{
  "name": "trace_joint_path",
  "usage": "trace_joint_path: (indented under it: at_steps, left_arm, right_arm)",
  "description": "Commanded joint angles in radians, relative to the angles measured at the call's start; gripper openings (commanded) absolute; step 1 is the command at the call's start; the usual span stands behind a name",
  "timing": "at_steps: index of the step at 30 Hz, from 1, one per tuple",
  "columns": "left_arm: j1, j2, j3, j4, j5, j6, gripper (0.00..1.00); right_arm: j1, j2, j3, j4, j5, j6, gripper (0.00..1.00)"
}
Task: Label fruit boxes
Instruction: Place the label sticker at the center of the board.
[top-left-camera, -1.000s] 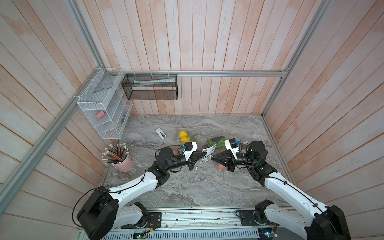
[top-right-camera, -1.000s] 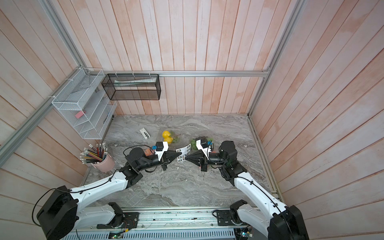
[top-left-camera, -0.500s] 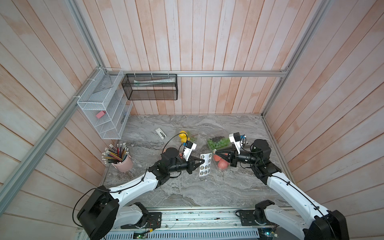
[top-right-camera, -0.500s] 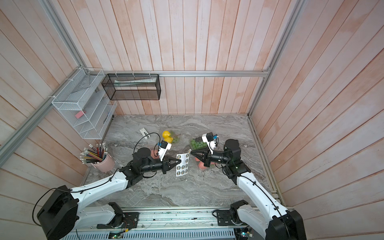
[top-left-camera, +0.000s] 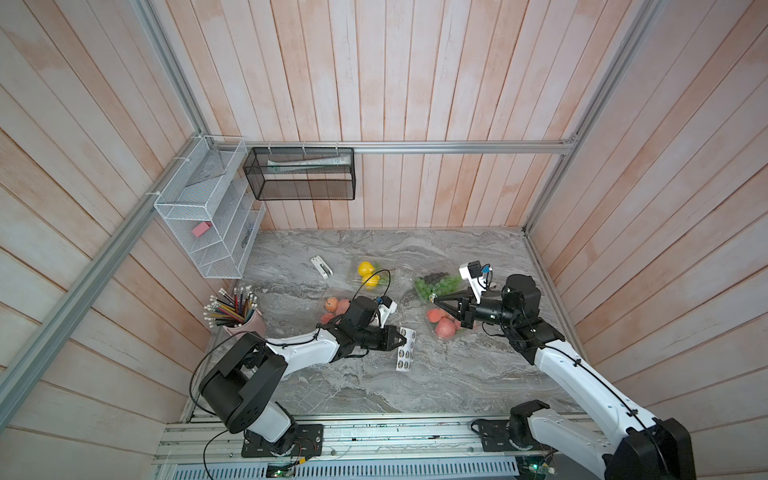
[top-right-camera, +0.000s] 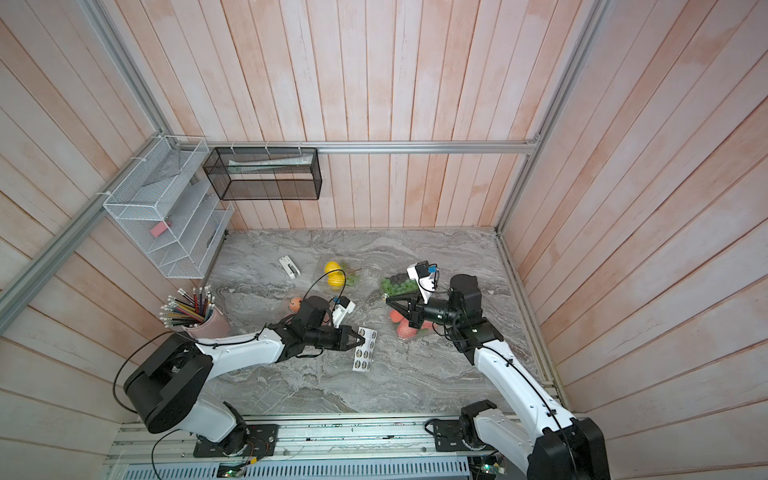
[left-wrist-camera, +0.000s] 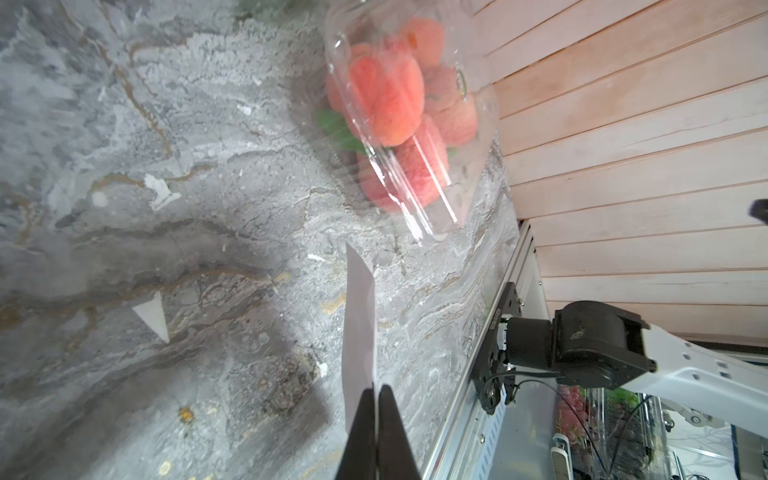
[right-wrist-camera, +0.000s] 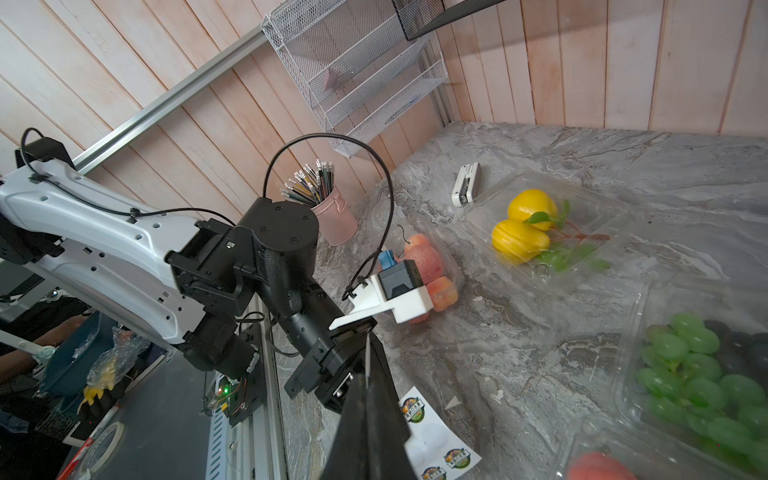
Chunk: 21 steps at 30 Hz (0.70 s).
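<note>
- The left pincer (top-left-camera: 404, 338) is clamped together on one edge of the white sticker sheet (top-left-camera: 405, 353), held low over the grey surface (top-left-camera: 457, 374); I cannot tell whether the sheet's free end touches it
- The left wrist view shows the sheet (left-wrist-camera: 359, 324) edge-on, gripped between the two black fingertips (left-wrist-camera: 390, 419)
- The right pincer (top-left-camera: 433, 298) is raised with its tips pressed together on a small sticker (right-wrist-camera: 368, 349), a thin sliver edge-on in the right wrist view
- All four fruit boxes lie on the surface, lids shut
- The yellow-fruit box (top-left-camera: 368, 274) sits toward the back, the grape box (top-left-camera: 436, 284) just beside the right pincer's tips
- One red-fruit box (top-left-camera: 444, 326) lies under the right arm's wrist
- The other red-fruit box (top-left-camera: 334, 307) is partly hidden behind the left arm's wrist
- A pink cup (top-left-camera: 245, 324) of pencils stands at the left edge, well apart from the boxes
</note>
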Motion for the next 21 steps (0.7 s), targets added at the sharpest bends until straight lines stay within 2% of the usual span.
trace_joint_path:
  at_steps: [1,7,10,16,21]
  left_arm:
    - [0.000,0.040,0.048,-0.053,-0.002,0.038,0.00]
    - [0.000,0.093,0.115,-0.167,-0.097,0.130,0.00]
    - [0.000,0.109,0.141,-0.218,-0.145,0.166,0.05]
    - [0.001,0.117,0.163,-0.272,-0.212,0.190,0.30]
    - [0.000,0.099,0.181,-0.308,-0.254,0.200,0.40]
  right_arm:
    - [-0.008,-0.019,0.002,-0.021,0.010,-0.010,0.00]
    - [-0.015,-0.019,-0.007,-0.015,0.011,-0.010,0.00]
    - [-0.020,-0.021,-0.010,-0.019,0.012,-0.010,0.00]
    - [-0.033,-0.019,-0.001,-0.057,0.041,-0.012,0.00]
    - [-0.043,0.001,0.024,-0.114,0.074,-0.011,0.00]
